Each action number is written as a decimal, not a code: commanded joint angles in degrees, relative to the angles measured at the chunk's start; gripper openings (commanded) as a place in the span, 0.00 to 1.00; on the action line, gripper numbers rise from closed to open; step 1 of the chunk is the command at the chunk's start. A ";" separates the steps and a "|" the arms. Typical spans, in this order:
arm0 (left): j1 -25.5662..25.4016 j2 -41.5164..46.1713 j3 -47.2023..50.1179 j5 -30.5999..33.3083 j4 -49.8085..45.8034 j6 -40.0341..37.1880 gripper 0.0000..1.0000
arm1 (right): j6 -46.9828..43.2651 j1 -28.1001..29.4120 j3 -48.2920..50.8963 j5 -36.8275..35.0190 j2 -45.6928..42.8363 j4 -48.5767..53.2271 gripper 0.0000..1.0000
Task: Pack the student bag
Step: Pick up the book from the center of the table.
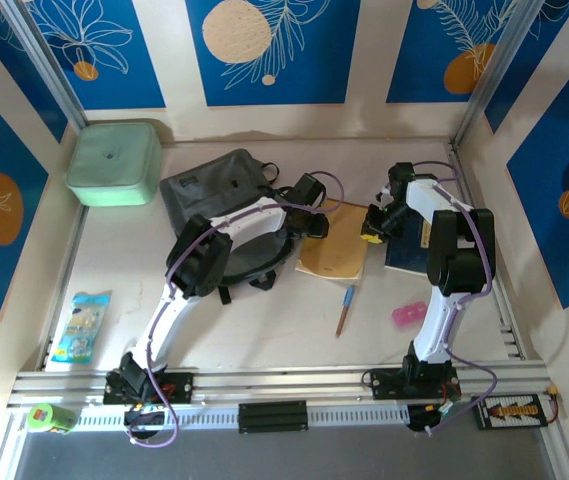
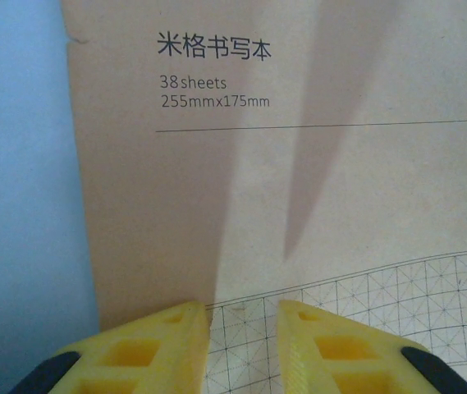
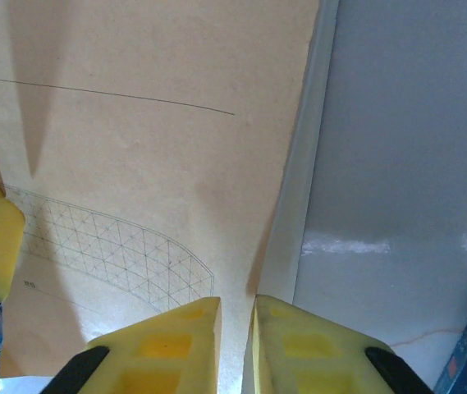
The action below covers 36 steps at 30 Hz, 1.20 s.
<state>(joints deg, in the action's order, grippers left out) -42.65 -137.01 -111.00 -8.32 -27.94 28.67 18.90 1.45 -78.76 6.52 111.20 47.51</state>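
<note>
Looking from above, you see the student bag [image 1: 209,190] left of the tan notebook [image 1: 336,252] on the bench [image 1: 264,320], nearer your left arm [image 1: 169,305]. Left wrist: left jaws slightly parted over the cover. Right wrist: right jaws straddle its edge; grip uncertain.

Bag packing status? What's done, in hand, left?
Done: nothing looks packed; the student bag lies by the arms with items outside it. In hand: tan notebook, left gripper over its cover, right gripper nearly closed around its edge, grip unconfirmed. Left: notebook, blue book, pen, pink item and blue packet sit on the table.
</note>
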 commanded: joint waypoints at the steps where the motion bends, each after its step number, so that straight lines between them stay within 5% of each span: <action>1: -0.19 -4.05 2.10 -0.11 -4.21 0.38 0.30 | -0.28 1.10 -1.32 3.03 -1.04 0.96 0.17; 10: -0.14 -4.22 2.19 -0.29 -4.32 0.34 0.30 | 3.33 -0.02 0.60 5.49 -0.33 -0.93 0.16; 15: -0.11 -4.18 2.19 -0.37 -4.31 0.42 0.30 | 5.98 -1.56 3.05 15.47 -1.04 -4.89 0.16; 19: -0.10 -4.26 2.19 -0.35 -4.32 0.56 0.30 | 7.79 -1.97 4.05 16.61 -1.55 -6.47 0.17; 27: 0.23 -3.19 2.02 -0.50 -4.50 0.28 0.31 | 7.44 -1.98 4.24 10.64 -2.90 -4.98 0.11; 36: 4.81 7.43 -0.46 -7.10 -4.73 -1.51 0.54 | 3.36 -0.07 3.70 5.51 -9.17 -3.34 0.01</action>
<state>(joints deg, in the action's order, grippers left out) -41.01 -135.31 -111.00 -12.49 -29.54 27.97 24.86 0.45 -74.81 13.50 105.73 42.63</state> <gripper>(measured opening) 0.519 0.064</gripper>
